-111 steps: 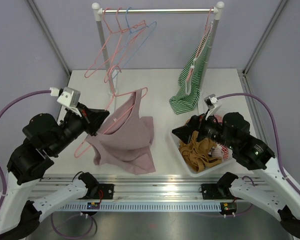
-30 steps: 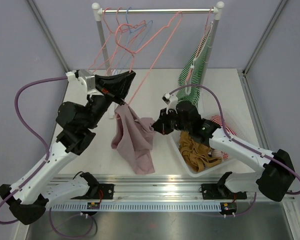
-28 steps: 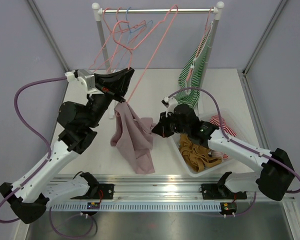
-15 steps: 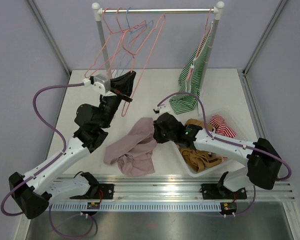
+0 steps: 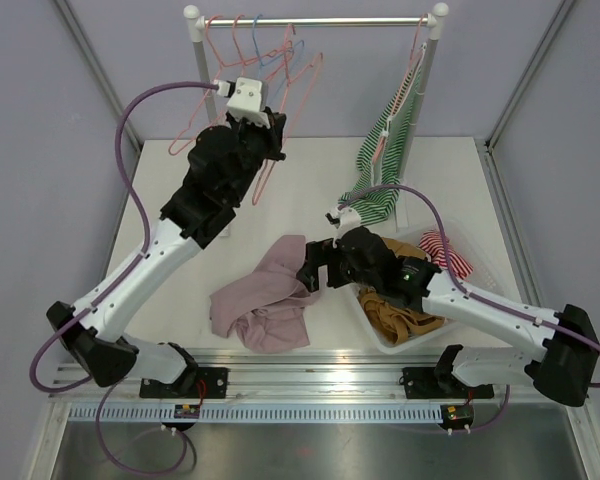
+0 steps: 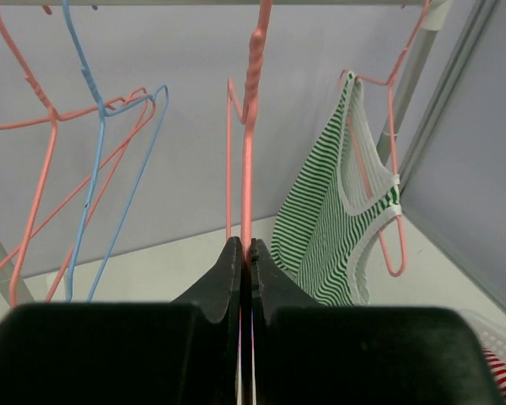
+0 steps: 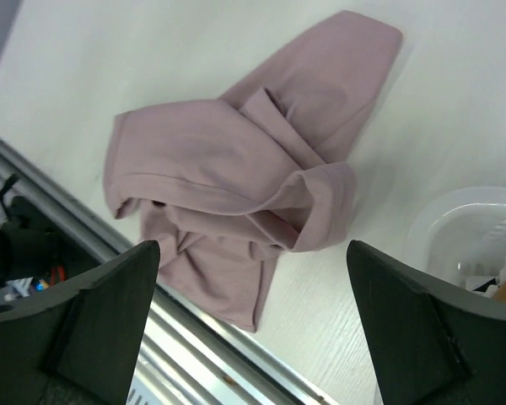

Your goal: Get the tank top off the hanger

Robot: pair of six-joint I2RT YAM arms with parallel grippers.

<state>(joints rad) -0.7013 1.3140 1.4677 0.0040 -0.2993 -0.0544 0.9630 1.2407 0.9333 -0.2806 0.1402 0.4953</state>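
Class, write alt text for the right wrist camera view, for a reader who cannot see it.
A mauve tank top lies crumpled on the white table, seen beneath the right gripper, whose jaws stand wide open and hold nothing. The rim of a white basket shows at the right edge.
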